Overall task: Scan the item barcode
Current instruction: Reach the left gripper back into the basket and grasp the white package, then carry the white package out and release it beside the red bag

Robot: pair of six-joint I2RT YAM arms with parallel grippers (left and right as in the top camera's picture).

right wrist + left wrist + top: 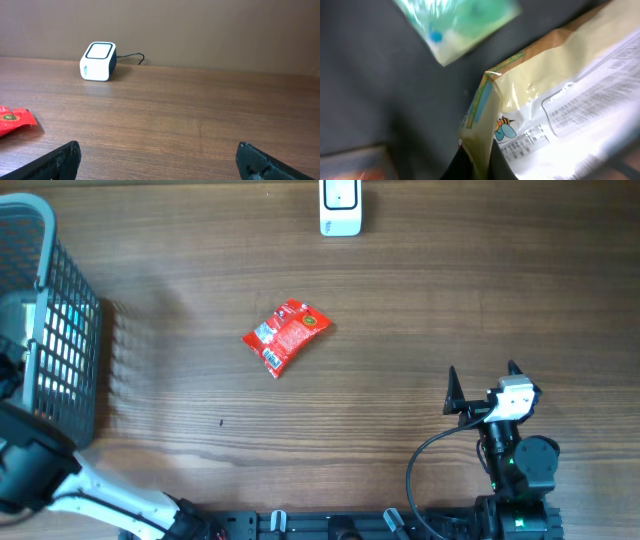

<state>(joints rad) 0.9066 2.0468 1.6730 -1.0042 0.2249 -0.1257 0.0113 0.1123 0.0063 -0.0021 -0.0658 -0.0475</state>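
You are looking at the left pincer (476,162) clamped shut on the side seam of a cream-yellow snack packet (560,95), which it is carrying at the wire basket (62,330). Gripping the thin seam is likely giving the jaws a firm pinch while leaving the printed back panel and its barcode (527,139) uncovered. The barcode scanner (340,208) is standing at the far edge of the bench (400,290), well apart from the basket. The right pincer (483,377) is hanging wide open and empty at the right, out of the transfer path. A red packet (286,335) is lying mid-bench.
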